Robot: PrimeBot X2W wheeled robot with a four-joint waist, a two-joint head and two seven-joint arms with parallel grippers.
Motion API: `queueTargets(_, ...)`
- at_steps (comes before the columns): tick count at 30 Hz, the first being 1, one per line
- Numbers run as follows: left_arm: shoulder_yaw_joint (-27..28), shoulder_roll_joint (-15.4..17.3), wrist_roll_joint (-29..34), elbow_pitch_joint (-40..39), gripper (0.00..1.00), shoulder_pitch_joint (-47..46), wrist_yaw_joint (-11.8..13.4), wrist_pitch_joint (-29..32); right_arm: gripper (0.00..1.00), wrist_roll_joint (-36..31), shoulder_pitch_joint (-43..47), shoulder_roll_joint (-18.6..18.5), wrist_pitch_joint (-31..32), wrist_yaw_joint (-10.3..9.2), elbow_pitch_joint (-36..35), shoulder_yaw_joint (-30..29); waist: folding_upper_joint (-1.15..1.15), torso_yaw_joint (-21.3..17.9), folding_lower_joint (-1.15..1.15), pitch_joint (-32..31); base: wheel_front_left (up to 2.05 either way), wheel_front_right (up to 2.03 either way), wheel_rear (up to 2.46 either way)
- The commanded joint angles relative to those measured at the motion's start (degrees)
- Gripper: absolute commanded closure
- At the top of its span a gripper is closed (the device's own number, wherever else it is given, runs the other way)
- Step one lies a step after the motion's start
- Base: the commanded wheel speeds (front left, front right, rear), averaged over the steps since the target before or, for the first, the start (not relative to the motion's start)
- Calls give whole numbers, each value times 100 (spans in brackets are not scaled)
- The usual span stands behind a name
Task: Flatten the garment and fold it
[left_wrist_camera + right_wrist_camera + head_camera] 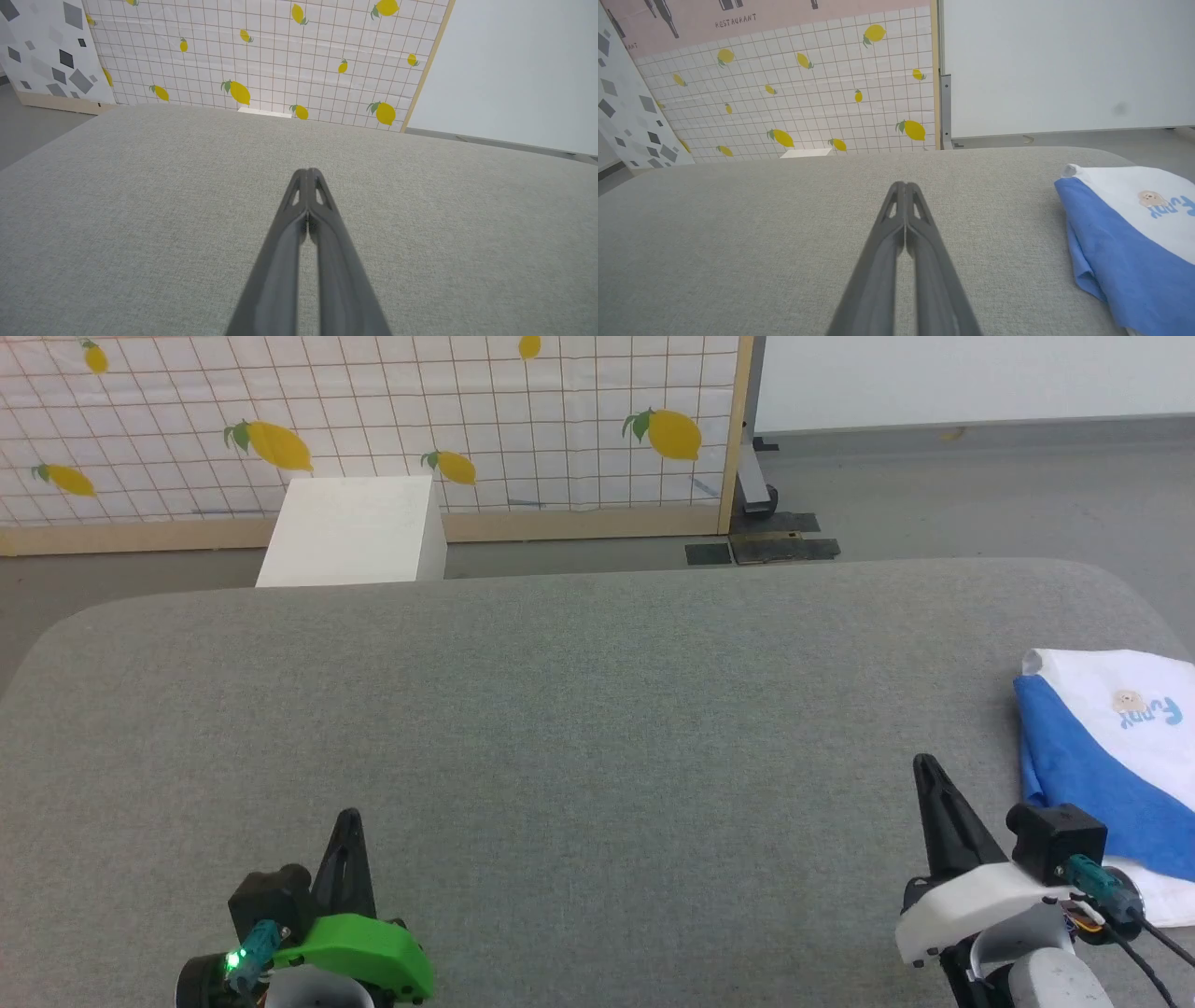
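— Where does the shirt lie?
— The shirt (1111, 737) is folded into a soft bundle at the right edge of the grey woven pad (597, 709), just right of the right gripper (924, 765), whose fingers are apart from it. It is white with a broad blue band, a small cartoon print and light blue letters.
— And the grippers?
— The right one and the left gripper (349, 818) both have their fingers pressed together, pinching nothing.
— Do the views differ?
— The head view shows a white box (350, 527); the right wrist view shows a pink sign (784, 18) above the lemon screen (822, 102).
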Motion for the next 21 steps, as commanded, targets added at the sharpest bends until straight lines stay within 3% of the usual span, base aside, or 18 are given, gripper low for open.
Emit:
queueTargets(1,19,-2,67,-47,100,11,-25,27,100,-50,48,2,31,-1,-66,8,0,1,0,2,0,0,0)
queueTargets(21,55,-7,267,-294,100,32,-73,258,100,-186,141,4,228,-2,-383,24,0,16,0,31,0,0,0)
